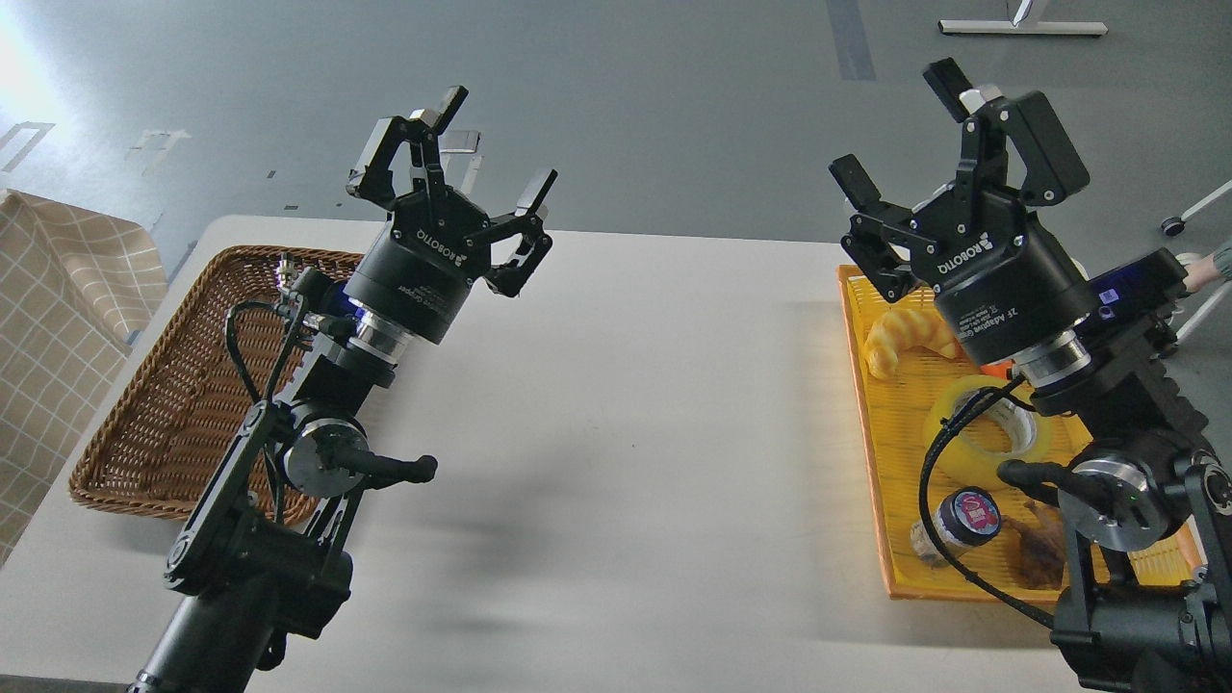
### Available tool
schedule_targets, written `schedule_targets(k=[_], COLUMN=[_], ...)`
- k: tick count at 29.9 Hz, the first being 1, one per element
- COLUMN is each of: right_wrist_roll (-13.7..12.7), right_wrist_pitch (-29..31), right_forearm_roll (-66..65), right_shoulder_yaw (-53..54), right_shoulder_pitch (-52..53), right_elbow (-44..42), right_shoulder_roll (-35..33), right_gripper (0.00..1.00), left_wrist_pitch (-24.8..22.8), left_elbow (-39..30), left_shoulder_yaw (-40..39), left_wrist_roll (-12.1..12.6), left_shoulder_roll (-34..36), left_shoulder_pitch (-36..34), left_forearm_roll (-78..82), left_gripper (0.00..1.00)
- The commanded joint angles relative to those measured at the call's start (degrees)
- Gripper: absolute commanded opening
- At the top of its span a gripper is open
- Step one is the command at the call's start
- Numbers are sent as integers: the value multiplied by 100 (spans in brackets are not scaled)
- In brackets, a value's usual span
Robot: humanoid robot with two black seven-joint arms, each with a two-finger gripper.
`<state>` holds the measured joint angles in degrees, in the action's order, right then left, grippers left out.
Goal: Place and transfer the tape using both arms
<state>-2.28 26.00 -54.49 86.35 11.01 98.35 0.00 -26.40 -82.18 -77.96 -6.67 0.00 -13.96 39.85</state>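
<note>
My right arm [1107, 423] covers a good chunk of the tape [972, 428], which lies flat in the yellow tray [871, 404] just below my right gripper [905, 135]. Both grippers are spread wide and empty, the left gripper [462, 144] raised to the right of the basket [173, 404]. White table [616, 433], grey floor [626, 106] behind. The jar [965, 512] sits near the tape, and the brown thing next to it is hard to make out.

Both arms raised — left tool [452, 159] and right tool [910, 130] spread wide.
</note>
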Motion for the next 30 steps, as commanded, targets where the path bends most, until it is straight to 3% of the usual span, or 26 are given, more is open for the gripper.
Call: schedule_targets(k=[1,7,28,30], right_wrist_roll=[-9,-159,-106,-106], right_wrist_pitch=[1,98,116,116], right_forearm_roll=[-9,-1,-141,-237], right_shoulder_yaw=[-4,4,13,13], right_shoulder_pitch=[24,51,60,42], right_elbow=[0,52,79,70], right_shoulder_roll=[0,0,0,-270], right_gripper=[100,100,100,100], left_wrist_pitch=[-6,-6,117,126], left_elbow=[0,0,0,0], left_shoulder_yaw=[0,0,18,18], left_wrist_roll=[-1,-1,-18,-18], left_shoulder_roll=[0,0,0,0], left_shoulder_pitch=[-37,7,60,51], left_forearm_roll=[-3,-3,14,14], left_gripper=[98,98,98,98])
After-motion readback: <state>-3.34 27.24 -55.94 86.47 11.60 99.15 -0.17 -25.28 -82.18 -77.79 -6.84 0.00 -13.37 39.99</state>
